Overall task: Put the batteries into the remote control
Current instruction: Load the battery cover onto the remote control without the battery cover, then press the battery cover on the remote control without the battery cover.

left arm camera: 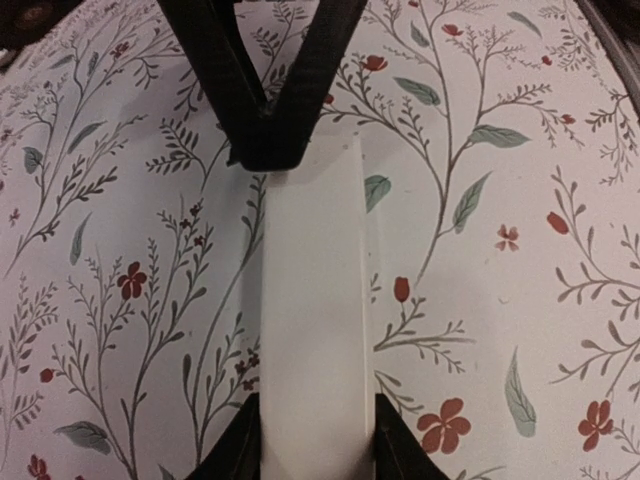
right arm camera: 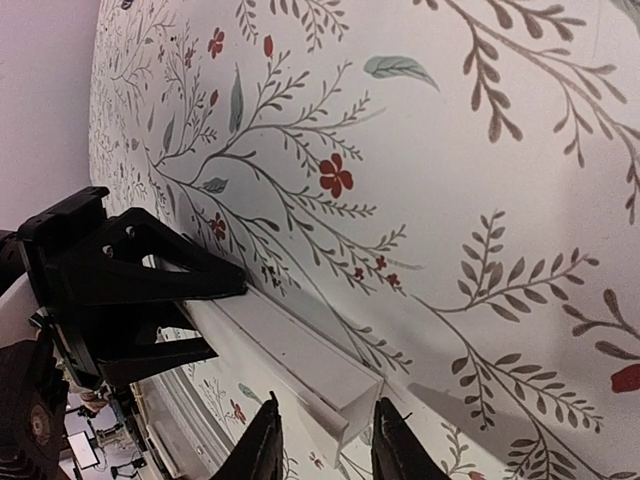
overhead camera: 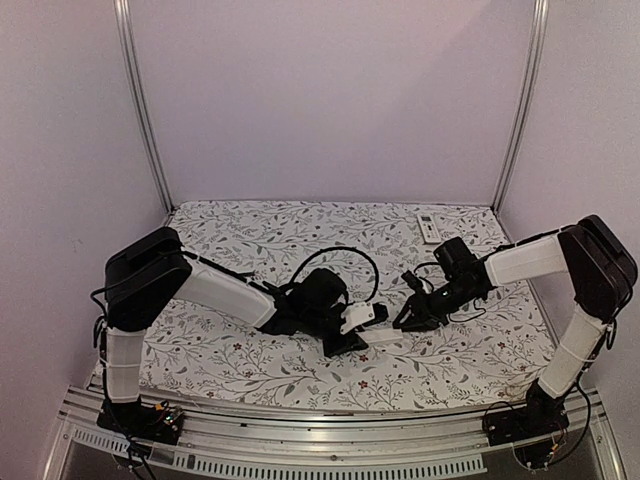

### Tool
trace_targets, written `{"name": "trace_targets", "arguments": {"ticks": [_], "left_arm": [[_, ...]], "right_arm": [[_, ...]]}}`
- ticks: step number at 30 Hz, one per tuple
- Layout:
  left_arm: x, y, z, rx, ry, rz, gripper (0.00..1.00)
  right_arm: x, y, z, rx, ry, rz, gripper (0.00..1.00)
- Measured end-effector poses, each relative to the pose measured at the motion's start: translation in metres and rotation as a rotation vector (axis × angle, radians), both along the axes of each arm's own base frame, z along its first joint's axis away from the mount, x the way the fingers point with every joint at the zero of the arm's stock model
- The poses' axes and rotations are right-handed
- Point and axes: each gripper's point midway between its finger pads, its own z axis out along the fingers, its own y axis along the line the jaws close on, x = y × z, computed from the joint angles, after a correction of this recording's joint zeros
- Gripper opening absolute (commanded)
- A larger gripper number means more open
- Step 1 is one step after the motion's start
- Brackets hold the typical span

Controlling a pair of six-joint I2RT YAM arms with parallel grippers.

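A: Where is the remote control (overhead camera: 428,226)?

B: Lying on the floral cloth (overhead camera: 250,230) at the far right of the table, near the back wall, close behind the right gripper.

A: And the arms?

B: They meet mid-table at a long white piece (left arm camera: 315,300). I can't tell whether that is a second remote.

A: The left gripper (left arm camera: 315,445)?

B: Narrowed onto one end of the piece, both fingers pressed flat against its long sides.

A: The right gripper (right arm camera: 328,430)?

B: Partly closed, its fingers flanking the opposite end. One sits close to the edge; beside the other a sliver of cloth shows, so I can't tell whether it truly grips.

A: The piece's shape?

B: Slim and plain, with a stepped ledge running lengthwise.
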Motion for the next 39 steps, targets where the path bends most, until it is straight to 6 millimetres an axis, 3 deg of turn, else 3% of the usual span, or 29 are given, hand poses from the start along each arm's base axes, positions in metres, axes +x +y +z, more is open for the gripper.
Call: {"name": "trace_targets", "arguments": {"ticks": [5,10,22,31,39], "left_arm": [[0.0,0.0,0.0,0.002,-0.003,0.0,0.32],[0.0,0.0,0.0,0.001,-0.002,0.0,0.31],[-0.002,0.0,0.0,-0.003,0.008,-0.004,0.26],[-0.002,0.0,0.0,-0.005,0.015,-0.005,0.22],[-0.002,0.0,0.0,-0.006,0.026,0.001,0.21]], "right_arm": [[-0.002,-0.005,-0.002,-0.032,0.004,-0.005,0.28],[-0.002,-0.008,0.008,-0.039,-0.022,-0.013,0.3],[-0.013,-0.016,0.0,-0.074,0.01,-0.031,0.17],[-0.013,-0.003,0.0,-0.033,0.006,-0.021,0.07],[-0.012,-0.002,-0.002,-0.027,0.024,-0.05,0.05]]}}
